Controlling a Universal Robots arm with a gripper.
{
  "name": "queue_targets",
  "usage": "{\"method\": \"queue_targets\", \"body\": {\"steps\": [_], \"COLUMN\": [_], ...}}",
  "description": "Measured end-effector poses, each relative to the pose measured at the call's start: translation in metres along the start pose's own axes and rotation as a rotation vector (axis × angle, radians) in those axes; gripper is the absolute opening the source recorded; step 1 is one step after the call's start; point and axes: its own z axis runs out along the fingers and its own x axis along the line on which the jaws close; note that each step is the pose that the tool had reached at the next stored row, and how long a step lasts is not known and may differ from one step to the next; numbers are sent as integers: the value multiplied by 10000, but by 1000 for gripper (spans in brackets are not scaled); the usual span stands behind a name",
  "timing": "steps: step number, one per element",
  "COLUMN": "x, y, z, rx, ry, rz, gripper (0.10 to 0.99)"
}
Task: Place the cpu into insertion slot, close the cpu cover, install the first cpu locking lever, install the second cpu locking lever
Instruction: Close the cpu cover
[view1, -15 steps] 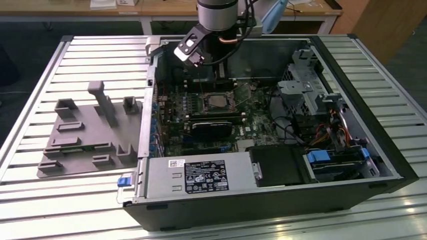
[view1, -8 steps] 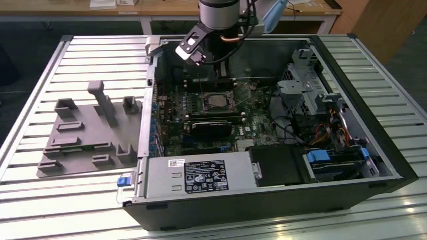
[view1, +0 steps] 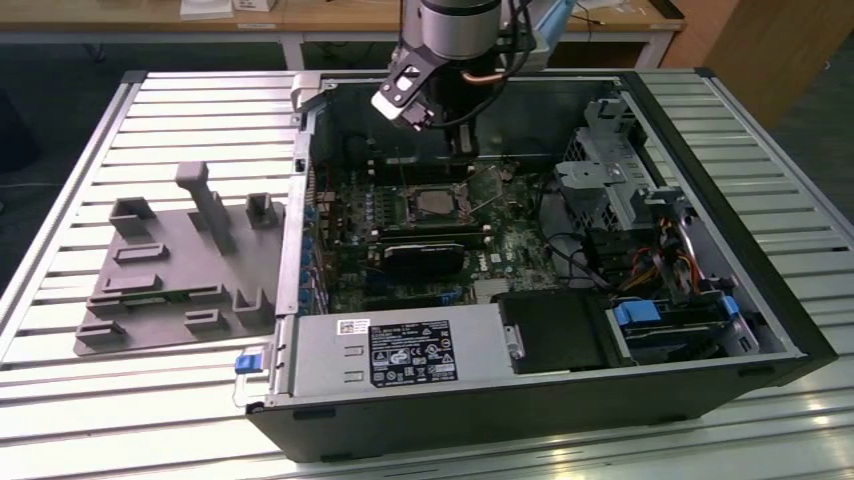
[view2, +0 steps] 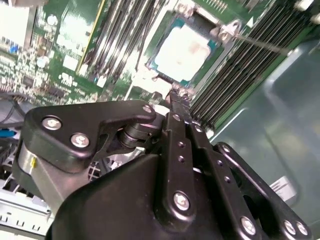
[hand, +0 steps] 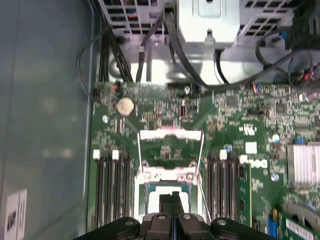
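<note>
The cpu, a silvery square chip, lies in the insertion slot on the green motherboard; the exterior view shows the cpu inside the open computer case. The cpu cover, a thin metal frame with a large window, stands swung open beyond the slot. A thin wire locking lever juts out raised beside the socket. My gripper hangs just above the socket's edge, fingers shut together with nothing seen between them. The gripper shows the same from the first wrist view, and the gripper reaches down into the case.
Memory slots flank the socket on both sides. A black card lies in front of it, a power supply nearer still. A drive cage and cables crowd the exterior view's right. A grey fixture block sits outside the case.
</note>
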Motion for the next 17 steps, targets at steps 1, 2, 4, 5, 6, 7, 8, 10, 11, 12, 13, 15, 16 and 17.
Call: {"method": "queue_targets", "body": {"steps": [1, 2, 4, 5, 6, 7, 8, 10, 11, 12, 13, 15, 16, 17], "x": [0, 1, 1, 1, 2, 2, 2, 3, 3, 4, 4, 5, 5, 5], "y": [31, 61, 118, 147, 175, 204, 236, 295, 326, 357, 386, 441, 468, 495], "z": [3, 6, 11, 14, 16, 19, 22, 27, 30, 33, 36, 41, 44, 47], "rx": [-1, 0, 0, 0, 0, 0, 0, 0, 0, 0, 1, 1, 0, 0], "ry": [1, 0, 0, 0, 1, 1, 0, -1, 0, 0, -1, -1, 0, 1], "rz": [-1, -1, 0, -1, -1, 1, -1, 0, 0, -1, 0, -2, -2, 0], "gripper": [106, 106, 106, 106, 106, 106, 106, 106, 106, 106, 106, 106, 106, 106]}}
